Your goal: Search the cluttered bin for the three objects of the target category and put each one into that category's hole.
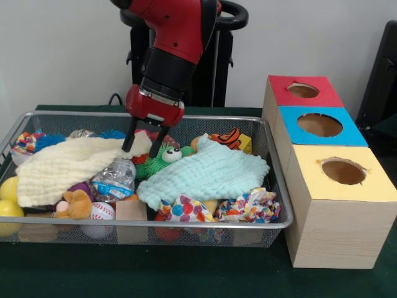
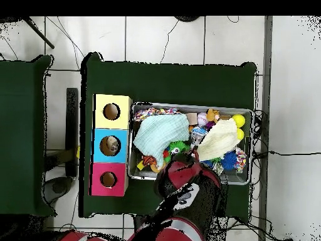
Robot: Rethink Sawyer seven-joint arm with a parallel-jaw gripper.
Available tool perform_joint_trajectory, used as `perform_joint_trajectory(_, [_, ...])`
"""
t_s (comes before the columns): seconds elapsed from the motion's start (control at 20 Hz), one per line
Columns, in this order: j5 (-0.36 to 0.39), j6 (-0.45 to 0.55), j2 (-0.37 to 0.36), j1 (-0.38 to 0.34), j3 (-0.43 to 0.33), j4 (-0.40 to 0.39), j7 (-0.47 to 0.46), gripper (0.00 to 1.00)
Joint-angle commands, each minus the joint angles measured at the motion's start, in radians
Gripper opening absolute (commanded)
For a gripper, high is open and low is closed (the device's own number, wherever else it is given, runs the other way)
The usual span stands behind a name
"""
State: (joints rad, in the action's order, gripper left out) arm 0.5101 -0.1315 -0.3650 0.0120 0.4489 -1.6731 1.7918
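My gripper (image 1: 142,141) hangs open over the back middle of the wire bin (image 1: 155,225). One finger (image 1: 129,141) rests at the edge of a cream cloth (image 1: 62,164); the other sits just above a green spiky toy with eyes (image 1: 164,158). Nothing is between the fingers. A mint cloth (image 1: 205,174) covers the bin's right half. Three boxes stand to the right, each with a hole: red (image 1: 304,90), blue (image 1: 319,124), yellow (image 1: 343,171). In the overhead view the red arm (image 2: 185,176) hides the gripper at the bin's near edge.
Loose in the bin are a tiger toy (image 1: 226,136), a crumpled bottle (image 1: 115,180), a baseball (image 1: 102,211), a wooden block (image 1: 131,210), a brown plush (image 1: 77,203), yellow balls (image 1: 7,189) and dotted wrappers (image 1: 183,208). The cloths hide whatever lies under them.
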Motion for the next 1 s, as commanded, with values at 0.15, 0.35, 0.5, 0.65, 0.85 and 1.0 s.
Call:
perform_joint_trajectory(0.15, [-0.055, 0.097, -0.016, -0.034, -0.161, 0.091, 0.103, 1.0])
perform_joint_trajectory(0.35, [-0.052, 0.092, -0.034, -0.052, -0.187, 0.081, 0.108, 1.0])
perform_joint_trajectory(0.5, [-0.054, 0.085, -0.031, -0.052, -0.184, 0.079, 0.112, 1.0])
perform_joint_trajectory(0.65, [-0.059, 0.074, -0.024, -0.045, -0.173, 0.079, 0.118, 1.0])
perform_joint_trajectory(0.85, [-0.066, 0.058, -0.018, -0.041, -0.163, 0.075, 0.127, 1.0])
perform_joint_trajectory(1.0, [-0.075, 0.044, -0.018, -0.042, -0.16, 0.07, 0.137, 1.0])
